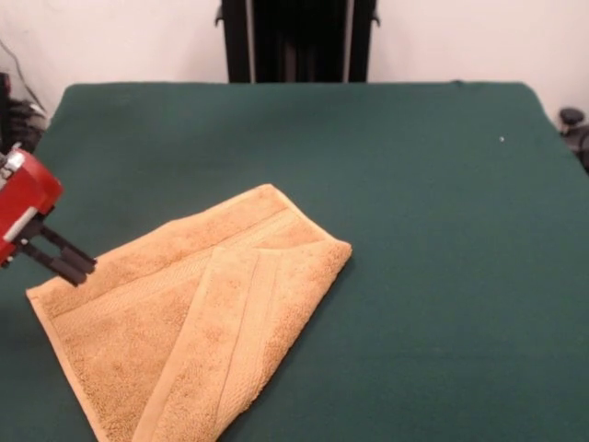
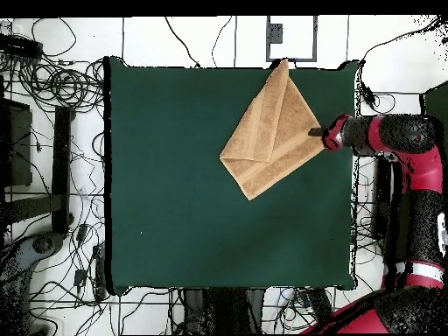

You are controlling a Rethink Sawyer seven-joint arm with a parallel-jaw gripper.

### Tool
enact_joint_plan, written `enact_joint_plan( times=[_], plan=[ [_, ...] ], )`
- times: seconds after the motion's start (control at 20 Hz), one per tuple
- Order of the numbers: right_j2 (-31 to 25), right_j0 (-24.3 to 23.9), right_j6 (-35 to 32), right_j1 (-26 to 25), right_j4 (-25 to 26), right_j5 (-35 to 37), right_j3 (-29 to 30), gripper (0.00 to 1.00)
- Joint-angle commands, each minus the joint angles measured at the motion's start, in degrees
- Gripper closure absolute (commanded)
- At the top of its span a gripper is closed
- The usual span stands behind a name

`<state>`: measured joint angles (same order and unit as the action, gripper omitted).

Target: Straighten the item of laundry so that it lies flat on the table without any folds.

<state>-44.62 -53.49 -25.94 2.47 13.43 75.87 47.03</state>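
Observation:
The golden-tan towel [image 1: 193,322] lies on the dark green table [image 1: 414,230] at the near left in the front view, with one flap folded over onto itself along a long crease. Its near corner runs off the picture's bottom edge. No tag shows. My gripper [image 1: 81,269] hangs at the left edge, just over the towel's left corner, with its black fingers [image 1: 64,250] closed and holding nothing. In the overhead view the towel [image 2: 271,131] is a folded kite shape near the table's [image 2: 175,175] far right, and the gripper [image 2: 315,133] is at its right edge.
The robot's pedestal [image 1: 296,41] stands at the table's far side. My red arm [image 2: 394,136] reaches in over the table's right edge in the overhead view. Cables and stands [image 2: 52,131] lie on the floor around the table.

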Motion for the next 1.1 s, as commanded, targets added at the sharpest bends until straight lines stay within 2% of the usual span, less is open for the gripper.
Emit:
enact_joint_plan(
  times=[0.05,0.45,0.7,0.95,1.1],
  plan=[
    [-7.02,1.92,11.77,-2.91,-2.44,-5.67,9.76,1.0],
    [-6.71,1.89,10.25,-3.59,-0.82,-6.84,11.11,1.0],
    [-4.38,3.4,8.47,-4.36,0.1,-3.91,8.87,1.0],
    [1.67,7.17,4.31,-5.39,3.81,2.34,3.59,1.0],
    [2.41,7.68,3.99,-5.83,4.24,2.57,2.82,1.0]
  ],
)
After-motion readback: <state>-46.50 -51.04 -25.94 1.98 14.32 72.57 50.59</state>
